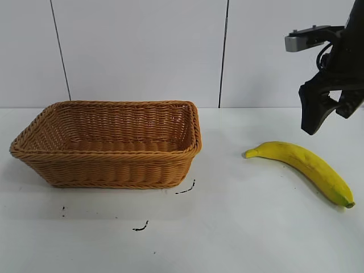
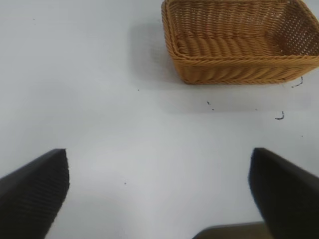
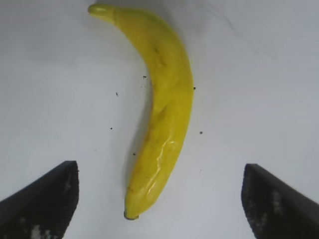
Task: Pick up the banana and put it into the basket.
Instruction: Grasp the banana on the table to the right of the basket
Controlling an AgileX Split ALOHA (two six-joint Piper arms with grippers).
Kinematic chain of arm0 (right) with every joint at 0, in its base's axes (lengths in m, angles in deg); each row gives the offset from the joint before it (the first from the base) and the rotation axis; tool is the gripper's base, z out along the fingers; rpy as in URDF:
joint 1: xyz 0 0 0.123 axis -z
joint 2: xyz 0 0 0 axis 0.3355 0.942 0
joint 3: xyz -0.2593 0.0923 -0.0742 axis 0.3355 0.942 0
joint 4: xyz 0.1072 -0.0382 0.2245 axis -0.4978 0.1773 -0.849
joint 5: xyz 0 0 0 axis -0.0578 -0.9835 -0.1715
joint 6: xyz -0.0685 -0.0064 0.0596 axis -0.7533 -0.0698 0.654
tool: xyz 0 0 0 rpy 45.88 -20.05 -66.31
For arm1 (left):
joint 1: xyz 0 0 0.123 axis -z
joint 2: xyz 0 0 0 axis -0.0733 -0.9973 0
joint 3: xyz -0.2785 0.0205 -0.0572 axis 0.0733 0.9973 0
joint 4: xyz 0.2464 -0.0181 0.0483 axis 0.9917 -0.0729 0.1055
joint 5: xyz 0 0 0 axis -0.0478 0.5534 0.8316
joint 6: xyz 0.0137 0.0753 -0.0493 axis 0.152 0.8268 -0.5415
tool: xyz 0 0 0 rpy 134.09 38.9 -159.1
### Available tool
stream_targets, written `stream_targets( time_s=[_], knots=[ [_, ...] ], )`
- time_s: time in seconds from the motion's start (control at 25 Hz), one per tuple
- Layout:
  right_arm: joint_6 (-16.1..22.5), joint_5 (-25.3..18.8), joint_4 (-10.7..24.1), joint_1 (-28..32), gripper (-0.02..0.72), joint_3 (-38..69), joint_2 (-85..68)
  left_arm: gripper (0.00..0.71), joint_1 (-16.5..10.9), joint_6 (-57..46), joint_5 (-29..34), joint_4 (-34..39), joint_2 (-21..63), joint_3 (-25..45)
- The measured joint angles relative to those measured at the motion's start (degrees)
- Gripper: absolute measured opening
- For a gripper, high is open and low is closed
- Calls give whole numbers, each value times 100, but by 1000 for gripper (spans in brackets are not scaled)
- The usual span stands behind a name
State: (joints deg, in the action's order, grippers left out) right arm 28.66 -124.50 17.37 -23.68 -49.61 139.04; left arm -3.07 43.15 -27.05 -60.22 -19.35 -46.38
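Observation:
The yellow banana [image 1: 307,166] lies on the white table at the right, its stem toward the basket and its dark tip at the near right. The wicker basket [image 1: 108,149] stands at the left, empty. My right gripper [image 1: 329,114] hangs open above and behind the banana, apart from it. In the right wrist view the banana [image 3: 162,109] lies lengthwise between the two dark fingers [image 3: 45,199], below them. My left gripper [image 2: 159,194] is out of the exterior view; in the left wrist view it is open over bare table, with the basket [image 2: 239,45] farther off.
Small dark marks [image 1: 185,189] dot the table in front of the basket. A white panelled wall stands behind the table. Bare table lies between the basket and the banana.

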Motion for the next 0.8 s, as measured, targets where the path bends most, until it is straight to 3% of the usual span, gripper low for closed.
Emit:
stream_targets(
  time_s=[0.24,0.8],
  knots=[
    [329,466,-138,11,633,-5,532,695,0,0,0,0,0,0],
    [374,600,-88,11,617,-5,695,695,0,0,0,0,0,0]
  ],
)
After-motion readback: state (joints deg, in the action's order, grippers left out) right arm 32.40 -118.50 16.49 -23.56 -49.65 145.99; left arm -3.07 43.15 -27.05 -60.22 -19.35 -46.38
